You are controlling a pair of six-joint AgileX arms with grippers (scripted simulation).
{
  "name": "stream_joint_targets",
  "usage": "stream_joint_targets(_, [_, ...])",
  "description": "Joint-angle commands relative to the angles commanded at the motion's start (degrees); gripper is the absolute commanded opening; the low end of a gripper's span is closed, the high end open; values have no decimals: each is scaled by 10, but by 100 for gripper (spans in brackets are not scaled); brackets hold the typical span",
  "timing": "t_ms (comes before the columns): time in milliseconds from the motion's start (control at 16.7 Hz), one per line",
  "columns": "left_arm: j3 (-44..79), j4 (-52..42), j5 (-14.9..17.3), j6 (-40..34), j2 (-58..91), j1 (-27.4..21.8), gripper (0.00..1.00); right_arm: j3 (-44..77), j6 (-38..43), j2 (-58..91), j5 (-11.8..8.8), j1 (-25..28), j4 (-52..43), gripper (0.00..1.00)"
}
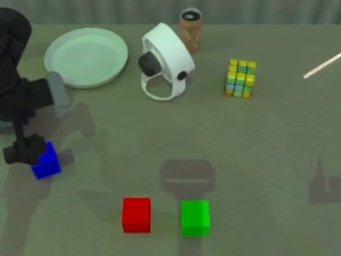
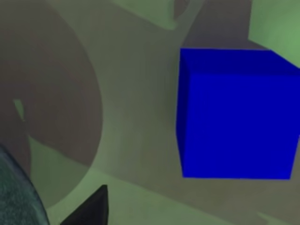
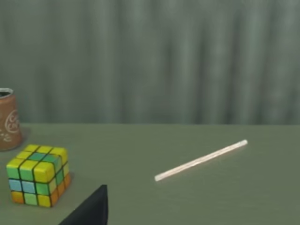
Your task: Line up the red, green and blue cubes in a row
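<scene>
Looking down, the left tool (image 1: 24, 150) hangs at the tabletop's (image 1: 266, 149) left edge, close to the blue cube (image 1: 47, 162) but not touching it. The red cube (image 1: 136, 215) and green cube (image 1: 195, 217) sit side by side near the front. Its wrist view shows the blue cube (image 2: 236, 115) close up; the right wrist view shows a puzzle cube (image 3: 38, 175) and stick (image 3: 200, 160).

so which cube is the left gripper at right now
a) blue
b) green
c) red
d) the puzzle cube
a: in the top view the left gripper sits at the blue cube near the table's left edge, and the left wrist view shows that cube close up, while the red cube and green cube sit side by side at the front, away from it.
</scene>
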Motion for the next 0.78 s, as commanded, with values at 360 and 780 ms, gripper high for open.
stream_joint_targets(360, [1,1,0,2,4,3,100,0,0,-1,0,0,1,100])
stream_joint_targets(780, [-73,140,0,3,63,1,100,0,0,-1,0,0,1,100])
